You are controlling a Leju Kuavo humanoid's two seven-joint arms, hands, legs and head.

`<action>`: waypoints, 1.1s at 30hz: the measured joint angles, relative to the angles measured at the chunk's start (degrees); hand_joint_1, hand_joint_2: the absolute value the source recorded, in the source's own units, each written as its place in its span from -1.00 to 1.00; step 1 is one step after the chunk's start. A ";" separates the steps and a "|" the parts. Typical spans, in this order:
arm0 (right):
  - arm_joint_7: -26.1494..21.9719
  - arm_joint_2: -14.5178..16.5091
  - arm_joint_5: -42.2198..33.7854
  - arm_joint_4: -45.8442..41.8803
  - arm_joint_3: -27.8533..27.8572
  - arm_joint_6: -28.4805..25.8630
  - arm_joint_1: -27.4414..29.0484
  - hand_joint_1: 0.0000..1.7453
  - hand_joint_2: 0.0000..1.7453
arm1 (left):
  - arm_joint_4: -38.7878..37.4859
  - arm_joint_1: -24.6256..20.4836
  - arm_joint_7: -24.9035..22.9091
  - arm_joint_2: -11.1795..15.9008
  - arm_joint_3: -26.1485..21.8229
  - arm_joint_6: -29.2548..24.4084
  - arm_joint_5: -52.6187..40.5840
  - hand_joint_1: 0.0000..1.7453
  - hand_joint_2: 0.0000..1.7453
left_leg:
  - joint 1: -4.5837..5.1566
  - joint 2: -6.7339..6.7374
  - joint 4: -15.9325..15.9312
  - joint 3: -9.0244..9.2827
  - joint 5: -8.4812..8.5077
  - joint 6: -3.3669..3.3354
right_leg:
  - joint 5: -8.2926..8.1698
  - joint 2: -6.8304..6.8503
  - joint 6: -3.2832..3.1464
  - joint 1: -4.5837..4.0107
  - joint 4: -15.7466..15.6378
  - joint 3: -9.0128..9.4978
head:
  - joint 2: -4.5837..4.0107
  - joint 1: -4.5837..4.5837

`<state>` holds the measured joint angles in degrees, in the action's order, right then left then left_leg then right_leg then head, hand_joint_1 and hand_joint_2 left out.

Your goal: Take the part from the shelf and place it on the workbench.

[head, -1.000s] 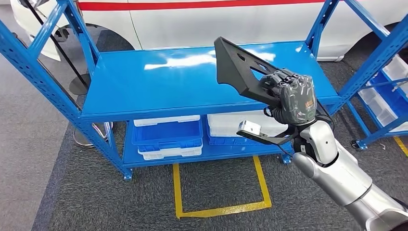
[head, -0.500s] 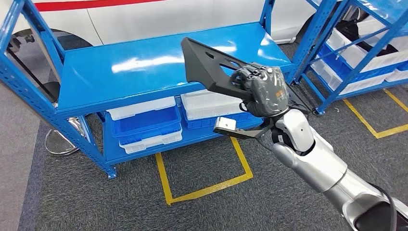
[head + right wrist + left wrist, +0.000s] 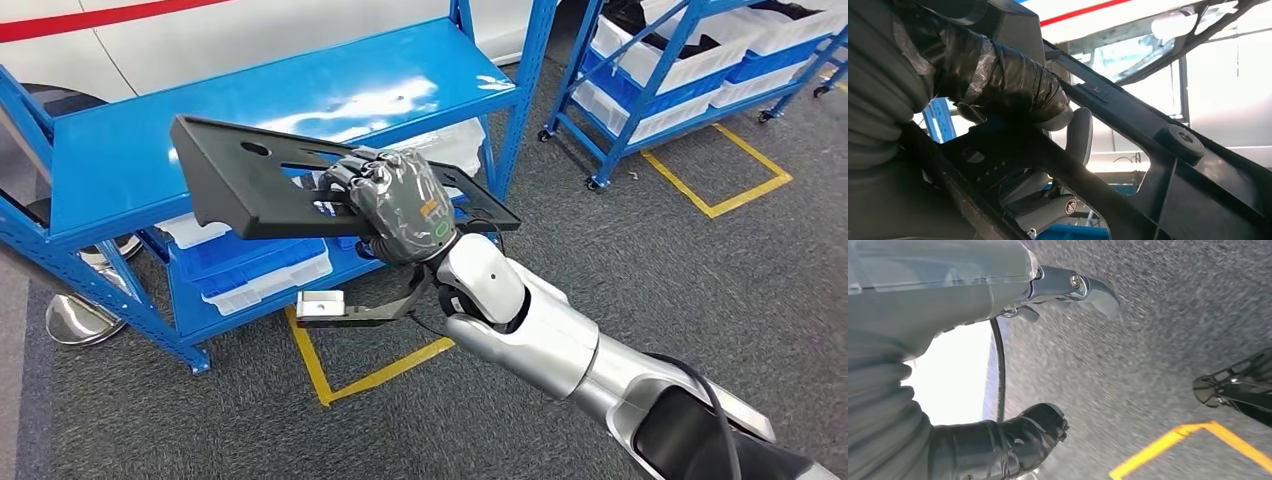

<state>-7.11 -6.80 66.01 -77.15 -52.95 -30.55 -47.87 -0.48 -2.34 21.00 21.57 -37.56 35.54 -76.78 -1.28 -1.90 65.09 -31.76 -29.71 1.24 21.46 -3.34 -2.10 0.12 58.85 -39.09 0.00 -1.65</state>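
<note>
Swung right since before: whole view turned, shelf (image 3: pixel 120 170) now at 10 o'clock, second rack (image 3: pixel 640 70) at 1 o'clock. Right hand (image 3: pixel 395 205) wrapped tight round the black part (image 3: pixel 240 185), held tilted up in the air over the shelf's front edge. Left hand (image 3: pixel 1013 440) down by the grey floor (image 3: pixel 1148 340), fingers curled, holding nothing.

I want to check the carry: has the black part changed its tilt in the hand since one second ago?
No. The black part in the right hand is still tilted, held in the same grip as earlier. The camera turned, so the blue shelf shifted in view.
</note>
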 joint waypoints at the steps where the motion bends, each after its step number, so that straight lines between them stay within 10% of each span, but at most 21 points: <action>1: 0.05 0.53 -0.10 0.16 -0.28 0.13 -0.48 1.00 1.00 | 0.00 -0.23 -0.08 0.01 -0.04 -0.04 -0.75 -1.00 1.00 | -0.12 -1.16 -3.42 2.35 -0.38 -0.10 | -0.58 -0.67 0.36 0.01 0.50 -0.89 | 0.00 0.01; 5: -0.07 1.11 -0.67 0.57 -0.91 0.28 -1.33 1.00 1.00 | -0.02 -0.43 0.67 0.04 -0.57 0.05 -2.98 -1.00 1.00 | -0.14 -0.88 -6.82 3.50 -1.02 -1.26 | -2.69 -2.55 1.65 -0.18 0.77 -2.41 | 0.00 -0.03; 10: -0.29 0.53 -1.72 0.81 -1.26 0.30 -1.48 1.00 1.00 | -0.02 0.39 1.49 0.16 -1.83 0.07 -3.79 -1.00 1.00 | 0.28 3.34 -6.76 -0.13 2.25 -3.15 | 8.59 2.77 2.64 0.01 13.64 -6.08 | 0.00 -0.01; 12: -0.44 0.13 -1.85 0.85 -1.27 0.33 -1.41 1.00 1.00 | -0.02 0.77 1.67 0.20 -2.39 0.04 -3.90 -1.00 1.00 | 0.60 4.91 -6.69 -1.93 3.54 -3.21 | 9.10 3.09 2.69 0.21 18.16 -5.71 | 0.00 -0.01; 15: -0.58 -0.42 -1.96 0.84 -1.28 0.36 -1.47 1.00 1.00 | -0.02 1.10 1.79 0.21 -2.98 -0.04 -3.93 -1.00 1.00 | 1.09 6.85 -6.64 -4.01 5.19 -3.10 | 6.42 4.84 1.67 -0.16 10.89 2.31 | 0.00 0.00; 17: -0.23 -0.67 -1.77 0.76 -1.27 0.34 -1.67 1.00 1.00 | -0.02 1.61 1.57 0.21 -3.74 0.39 -3.31 -1.00 1.00 | 1.23 8.05 -6.69 -4.45 6.07 -2.76 | 7.85 7.25 0.64 -0.99 2.60 8.36 | 0.00 0.02; 20: 0.27 -2.40 -1.37 0.78 -1.16 -0.02 -1.90 1.00 1.00 | -0.02 2.85 0.96 0.18 -6.07 1.61 -1.49 -1.00 1.00 | 0.87 9.55 -7.15 -4.65 7.26 -1.88 | 7.63 7.14 -0.30 -1.71 -1.58 9.56 | 0.00 -0.02; 24: 0.21 -4.62 -1.53 1.15 -0.88 -0.60 -1.94 1.00 1.00 | -0.02 5.10 0.65 0.20 -8.50 2.10 -0.58 -1.00 1.00 | 0.48 3.54 -0.10 -7.01 -0.51 -1.01 | 4.34 4.78 -1.76 -1.34 -2.63 7.15 | 0.00 0.03; 27: 0.35 -5.90 -1.60 1.34 -0.71 -0.57 -1.74 1.00 1.00 | -0.02 6.08 -0.94 0.17 -10.56 2.46 1.28 -1.00 1.00 | 0.42 2.32 7.76 -7.64 -4.33 -0.72 | 2.40 2.52 -1.67 -1.27 -1.93 4.15 | 0.00 0.06; 33: -0.24 -9.22 -2.37 1.76 2.01 -0.59 -1.75 1.00 1.00 | -0.02 7.24 -3.17 -0.40 -15.67 2.38 4.01 -1.00 1.00 | -0.07 -1.89 -6.43 2.79 -0.95 -0.91 | -0.20 -1.15 -0.01 -0.72 0.83 -0.82 | 0.00 0.05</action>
<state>-7.35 -16.02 63.64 -75.39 -50.94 -31.14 -49.62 -0.50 4.91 17.82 21.17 -53.23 37.92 -72.77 -1.35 -3.78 58.67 -28.97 -30.67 0.33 21.26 -4.50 -2.12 -0.60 59.68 -39.91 0.00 -1.60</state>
